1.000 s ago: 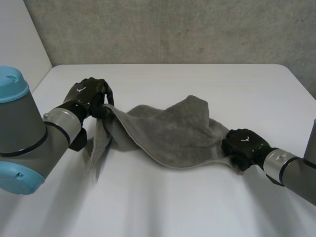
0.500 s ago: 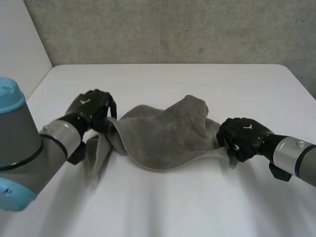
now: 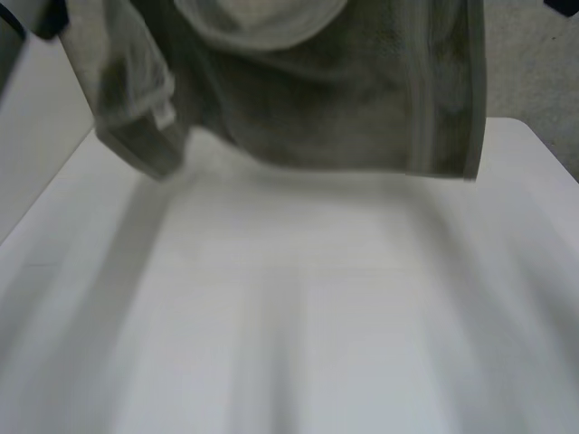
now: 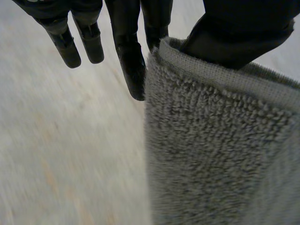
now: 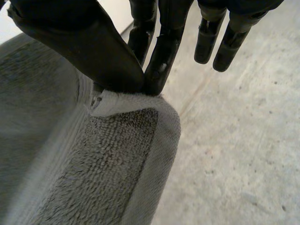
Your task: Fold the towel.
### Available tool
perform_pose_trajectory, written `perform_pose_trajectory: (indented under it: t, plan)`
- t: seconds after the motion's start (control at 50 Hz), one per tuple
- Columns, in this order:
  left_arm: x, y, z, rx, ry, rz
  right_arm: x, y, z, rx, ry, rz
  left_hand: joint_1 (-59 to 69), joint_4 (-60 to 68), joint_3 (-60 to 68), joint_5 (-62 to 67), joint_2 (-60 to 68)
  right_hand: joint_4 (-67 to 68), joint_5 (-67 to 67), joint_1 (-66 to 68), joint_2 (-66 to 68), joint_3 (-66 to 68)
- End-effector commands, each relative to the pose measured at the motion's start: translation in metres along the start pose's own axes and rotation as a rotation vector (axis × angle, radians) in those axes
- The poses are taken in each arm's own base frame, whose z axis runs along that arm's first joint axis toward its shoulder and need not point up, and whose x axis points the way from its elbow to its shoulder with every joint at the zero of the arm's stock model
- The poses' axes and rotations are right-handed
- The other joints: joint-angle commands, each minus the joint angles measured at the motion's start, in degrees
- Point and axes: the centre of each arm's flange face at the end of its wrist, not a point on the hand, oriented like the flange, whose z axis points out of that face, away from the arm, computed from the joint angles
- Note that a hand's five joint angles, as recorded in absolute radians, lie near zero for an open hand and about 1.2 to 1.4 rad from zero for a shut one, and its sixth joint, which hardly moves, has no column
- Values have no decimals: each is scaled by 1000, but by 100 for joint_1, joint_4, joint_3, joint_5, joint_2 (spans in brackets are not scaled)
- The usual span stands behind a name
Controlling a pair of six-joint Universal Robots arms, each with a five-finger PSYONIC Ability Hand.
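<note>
Grey towel, black fingers, white table.

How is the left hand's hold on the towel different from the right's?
The left hand lays its thumb across the flat hem of the towel; the right hand nips a small bunched tip of the towel. By the left hand the cloth hangs as a straight band; by the right hand it folds over and curves away. Both pinch it between thumb and fingers, other fingers straight.
</note>
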Motion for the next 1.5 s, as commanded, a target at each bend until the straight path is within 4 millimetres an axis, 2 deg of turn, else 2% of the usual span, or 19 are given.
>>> perform_pose_trajectory:
  t: [0.02,0.06,0.08,0.12,0.14,0.18,0.32,0.44,0.48,0.6,0.7,0.86,0.88,0.9,0.92,0.94,0.96,1.24,1.5]
  plan:
    - [-2,-12,-15,54,6,-40,3,28,-34,-113,-57,48,507,-376,-331,347,313,-435,278,475,439,-302]
    - [-6,34,-36,-71,53,-44,4,44,-48,-171,-77,67,507,-376,-331,347,313,-435,278,475,439,-302]
    - [-6,35,-36,-72,53,-44,5,57,-60,-215,-96,76,507,-376,-331,347,313,-435,278,475,439,-302]
    - [-11,82,-63,-222,89,-70,2,66,-71,-249,-119,78,507,-376,-331,347,313,-435,278,475,439,-302]
    - [-11,82,-63,-223,89,-70,0,75,-82,-284,-135,76,507,-376,-331,347,313,-435,278,475,439,-302]
    - [-3,119,-93,-354,142,-119,-3,88,-93,-328,-142,79,507,-376,-331,347,313,-435,278,475,439,-302]
    - [20,178,-151,-560,217,-118,-6,141,-150,-523,-134,60,507,-376,-331,347,313,-435,278,475,439,-302]
    - [42,210,-185,-681,306,-41,-13,161,-168,-587,-150,72,507,-376,-331,347,313,-435,278,475,439,-302]
    - [48,214,-187,-692,329,-32,-16,182,-172,-634,-159,111,507,-376,-331,347,313,-435,278,475,439,-302]
    - [55,220,-180,-687,355,-40,-12,200,-168,-661,-150,137,507,-376,-331,347,313,-435,278,475,439,-302]
    - [62,223,-172,-669,372,-51,-33,227,-143,-712,-152,121,507,-376,-331,347,313,-435,278,475,439,-302]
    - [55,240,-151,-674,299,-75,-26,259,-129,-802,-63,76,507,-376,-331,347,313,-435,278,475,439,-302]
    - [53,241,-150,-677,285,-83,-26,260,-129,-802,-63,76,507,-376,-331,347,313,-435,278,475,439,-302]
    - [53,241,-150,-677,284,-83,-27,261,-128,-804,-59,70,507,-376,-331,347,313,-435,-1115,-918,-954,-302]
    - [53,241,-151,-682,276,-90,-29,261,-127,-808,-51,65,507,-376,-331,347,313,-435,-5009,-4812,-4848,-302]
    - [53,241,-152,-686,272,-99,-29,261,-127,-808,-51,64,507,-376,-331,347,313,-435,-5048,-4851,-4887,-302]
    - [53,241,-152,-686,272,-99,-29,259,-126,-809,-41,60,507,-376,-331,347,313,-435,-6580,-6383,-6419,-302]
    - [55,235,-158,-695,271,-114,-52,197,-136,-759,-72,50,507,-376,-331,347,313,-435,-6722,-6525,-6561,-302]
    - [56,232,-159,-694,273,-114,-91,222,-166,-871,-182,11,507,-376,-331,347,313,-435,-6722,-6525,-6561,-302]
